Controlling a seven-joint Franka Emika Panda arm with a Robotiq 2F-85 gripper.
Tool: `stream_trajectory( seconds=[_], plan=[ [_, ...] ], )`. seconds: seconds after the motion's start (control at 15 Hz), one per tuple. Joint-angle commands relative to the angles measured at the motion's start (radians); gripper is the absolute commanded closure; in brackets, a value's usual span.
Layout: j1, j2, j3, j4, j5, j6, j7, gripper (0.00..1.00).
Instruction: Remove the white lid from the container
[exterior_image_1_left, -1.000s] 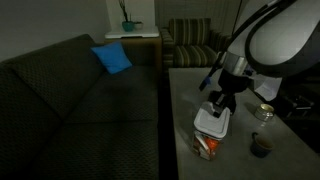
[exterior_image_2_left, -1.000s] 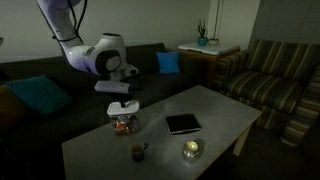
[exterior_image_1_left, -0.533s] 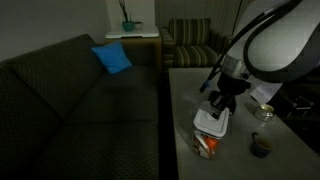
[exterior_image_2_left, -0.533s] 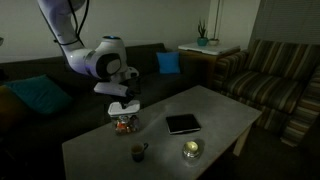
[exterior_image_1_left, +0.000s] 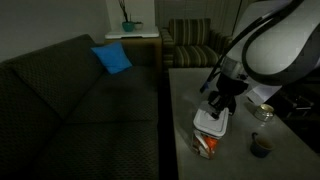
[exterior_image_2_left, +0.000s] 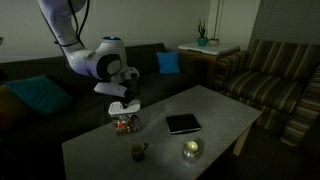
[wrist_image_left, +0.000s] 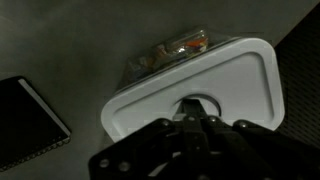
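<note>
The white lid (wrist_image_left: 240, 80) is a flat rounded-square plastic lid. My gripper (wrist_image_left: 196, 112) is shut, its tips on a round button at its middle. The lid sits squarely on the container (wrist_image_left: 175, 50), whose orange-red and white contents show past the lid's far edge. In both exterior views the gripper (exterior_image_1_left: 218, 104) (exterior_image_2_left: 124, 98) hangs straight over the lid (exterior_image_1_left: 213, 122) (exterior_image_2_left: 122, 107). The see-through container (exterior_image_1_left: 207, 146) (exterior_image_2_left: 125, 125) stands on the grey table just below it.
A flat black square object (exterior_image_2_left: 183, 124) (wrist_image_left: 25, 120) lies on the table beside the container. A small dark mug (exterior_image_2_left: 139, 152) (exterior_image_1_left: 260, 146) and a glass jar (exterior_image_2_left: 190, 150) stand near the table's front edge. A dark sofa (exterior_image_1_left: 70, 100) runs along one side.
</note>
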Motion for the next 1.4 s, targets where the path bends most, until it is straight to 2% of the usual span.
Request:
stream_trajectory(
  seconds=[0.0,0.4,0.6,0.87,1.27,1.33],
  plan=[
    [0.040,0.078,-0.048,0.050,-0.009,-0.042,0.014,1.00],
    [0.068,0.077,-0.077,0.067,-0.019,-0.106,0.015,1.00],
    [0.048,0.026,-0.055,0.051,-0.018,-0.134,-0.005,1.00],
    [0.032,-0.091,-0.034,-0.025,-0.022,-0.157,-0.027,1.00],
    [-0.020,-0.198,0.042,-0.087,-0.006,-0.197,-0.095,1.00],
    [-0.022,-0.203,0.046,-0.092,-0.006,-0.201,-0.099,0.74]
  ],
)
